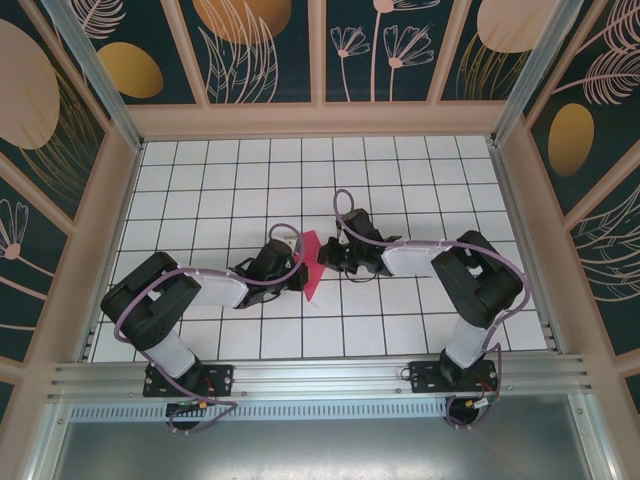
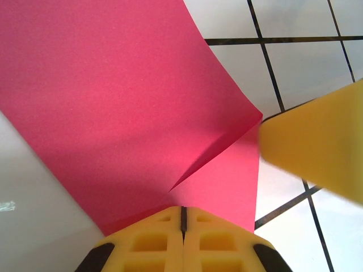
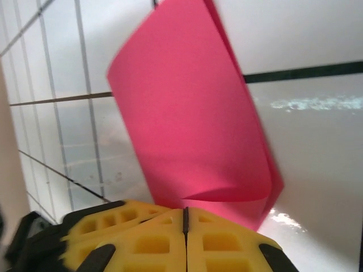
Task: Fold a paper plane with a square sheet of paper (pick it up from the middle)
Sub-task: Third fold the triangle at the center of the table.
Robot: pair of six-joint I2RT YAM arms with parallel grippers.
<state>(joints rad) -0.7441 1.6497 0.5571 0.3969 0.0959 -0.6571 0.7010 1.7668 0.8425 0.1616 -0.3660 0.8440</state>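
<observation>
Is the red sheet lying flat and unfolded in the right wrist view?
No, the square sheet of paper curls over on itself, its lower edge near the shut right tool.

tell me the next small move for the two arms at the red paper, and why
Probably lower the red sheet onto the table to flatten its fold. Only the left tool is shut on it, and in the right wrist view it curls over in a soft, uncreased loop.

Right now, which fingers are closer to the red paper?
The left fingers. The left fingers are shut on the square sheet of paper from its left, the right fingers are shut empty by its right edge.
</observation>
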